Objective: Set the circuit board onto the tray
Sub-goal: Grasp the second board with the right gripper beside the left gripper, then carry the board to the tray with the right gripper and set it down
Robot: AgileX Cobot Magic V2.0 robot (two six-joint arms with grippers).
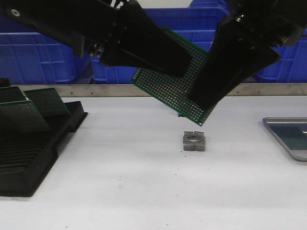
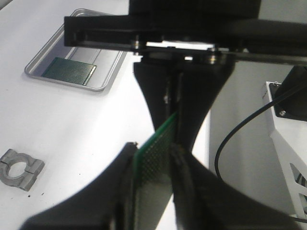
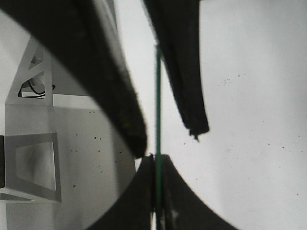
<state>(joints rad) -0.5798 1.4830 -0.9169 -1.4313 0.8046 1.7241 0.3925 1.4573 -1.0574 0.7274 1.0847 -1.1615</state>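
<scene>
The circuit board (image 1: 173, 80), thin, stiff and light, is held tilted in mid-air above the table (image 1: 144, 182), clamped at one edge by the right gripper as the left gripper (image 1: 184, 64) lets go; it is best gripped by the edges. A metal clamp block (image 1: 194, 142) lies below, the tray (image 1: 280, 136), already holding one board, stands well apart to the right, and the black rack (image 1: 33, 153) to the left.

A white table (image 1: 120, 182) fronts big blue plastic bins (image 1: 43, 57) along the back.

Left tool (image 2: 152, 165) releases the circuit board (image 2: 156, 160) edge-on; opposite tool (image 2: 173, 103) seemingly clamps it.
</scene>
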